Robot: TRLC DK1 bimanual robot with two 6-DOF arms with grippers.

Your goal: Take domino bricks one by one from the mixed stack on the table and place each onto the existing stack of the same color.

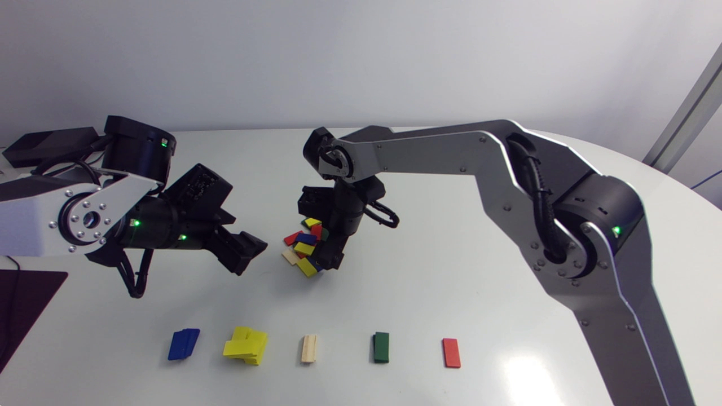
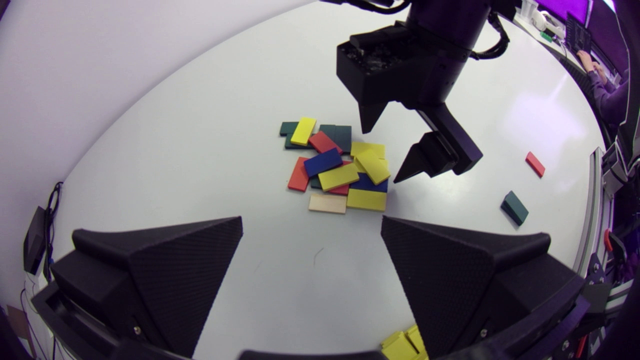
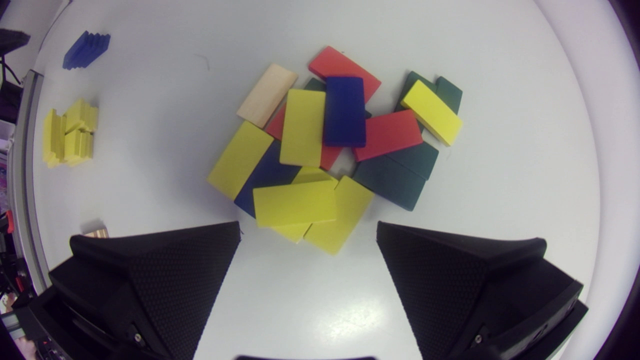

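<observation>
Nearest, five sorted piles are lined up: blue stack (image 1: 184,344), yellow stack (image 1: 246,345), pale wood stack (image 1: 309,348), green stack (image 1: 381,347) and red stack (image 1: 451,353). Yellow is built highest; red looks barely begun. Beyond, mid-table, the mixed stack (image 3: 325,150) is seen with a dozen or so bricks left, so most sorting is judged undone. Over it the right gripper (image 3: 307,235) is held spread and empty; the left gripper (image 2: 311,222) is held open nearby, nothing gripped. The layering is laid bare in both wrist views; from the head view the pile is half hidden.

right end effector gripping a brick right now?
No, the right end effector hangs open over the mixed stack, with no brick held between its fingers.
</observation>
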